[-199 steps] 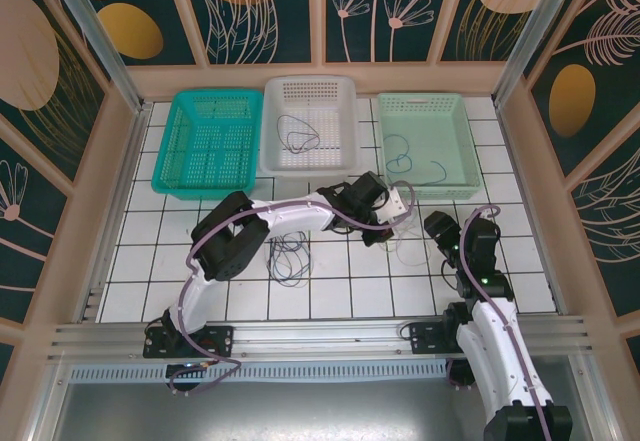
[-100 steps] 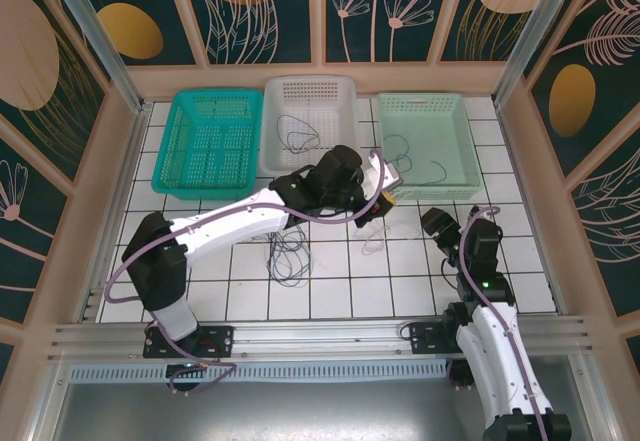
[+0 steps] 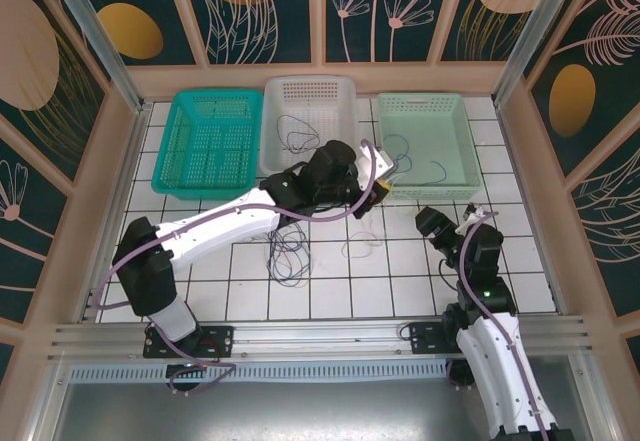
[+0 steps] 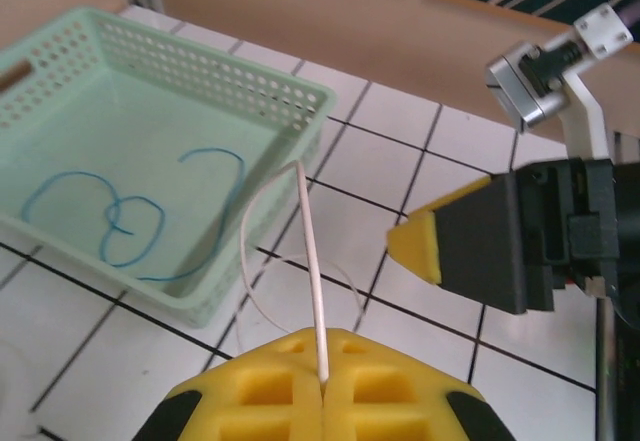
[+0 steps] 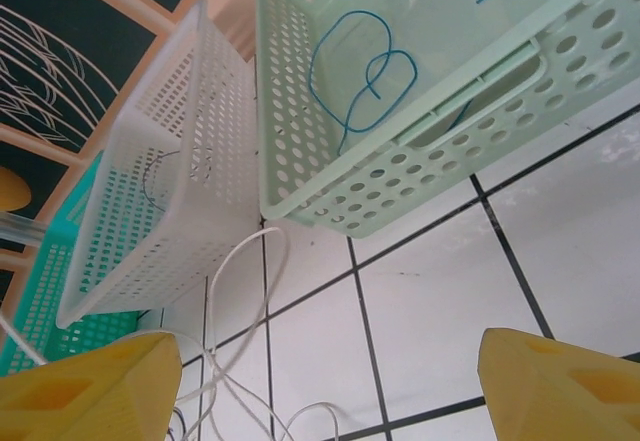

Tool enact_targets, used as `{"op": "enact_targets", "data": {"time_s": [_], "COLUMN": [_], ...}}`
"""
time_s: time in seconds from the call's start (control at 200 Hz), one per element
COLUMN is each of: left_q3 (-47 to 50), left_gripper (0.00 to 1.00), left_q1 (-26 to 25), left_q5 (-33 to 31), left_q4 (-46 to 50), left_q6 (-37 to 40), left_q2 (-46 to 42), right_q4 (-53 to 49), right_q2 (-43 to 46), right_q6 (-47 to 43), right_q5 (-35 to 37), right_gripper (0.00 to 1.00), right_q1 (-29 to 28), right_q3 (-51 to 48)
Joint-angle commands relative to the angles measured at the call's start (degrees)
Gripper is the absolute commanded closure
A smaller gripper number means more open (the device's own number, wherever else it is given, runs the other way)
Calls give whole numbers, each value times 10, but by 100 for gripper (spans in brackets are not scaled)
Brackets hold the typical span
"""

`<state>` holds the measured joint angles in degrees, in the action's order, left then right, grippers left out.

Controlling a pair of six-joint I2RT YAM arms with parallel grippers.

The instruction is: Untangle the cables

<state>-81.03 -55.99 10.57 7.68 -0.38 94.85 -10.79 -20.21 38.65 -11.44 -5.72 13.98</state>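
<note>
Your left pincer [image 4: 322,386] is closed tight on the white cable [image 4: 310,261], which is nipped right at the fingertips. Your right pincer [image 5: 330,361] gapes wide with nothing in it, at about four o'clock from the left one in the overhead view.

In the left wrist view the held cable runs almost straight from the fingers toward twelve o'clock. It then arches over and droops to the tiles just beside the near corner of the mint basket [image 4: 250,86]. Its slack lies in loose curls at about six o'clock from the left pincer overhead. The dark cables [image 3: 290,253] sit heaped at about eight o'clock. You cannot tell whether any strand of them crosses the white one.

Expect the white cable to be very light and floppy, holding its line only over a short span. It will probably slip through smooth pads, so grip a straight stretch squarely across the strand, not a curl.
</note>
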Motion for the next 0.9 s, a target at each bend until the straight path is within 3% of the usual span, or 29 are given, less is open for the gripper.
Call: {"op": "enact_targets", "data": {"time_s": [0.0, 0.22, 0.5, 0.661, 0.896], "left_q3": [-15, -30, -47, -56, -35], "left_gripper": [100, 100, 100, 100, 100], "left_q1": [5, 5, 5, 6, 5], "left_q5": [-40, -36, -39, -11, 11], "left_q4": [-28, -42, -41, -55, -94], "left_q6": [-18, -41, -60, -78, -101], "left_q2": [-42, -36, -22, -19, -37], "right_q4": [6, 34, 103, 151, 331], "right_q2": [16, 21, 7, -62, -189], "right_q6": [-10, -47, -63, -65, -49], "right_q5": [6, -36, 6, 66, 109], "right_gripper": [22, 27, 25, 23, 17], "right_q1": [-8, -52, -160, -206, -235], "right_q3": [14, 7, -18, -14, -13]}}
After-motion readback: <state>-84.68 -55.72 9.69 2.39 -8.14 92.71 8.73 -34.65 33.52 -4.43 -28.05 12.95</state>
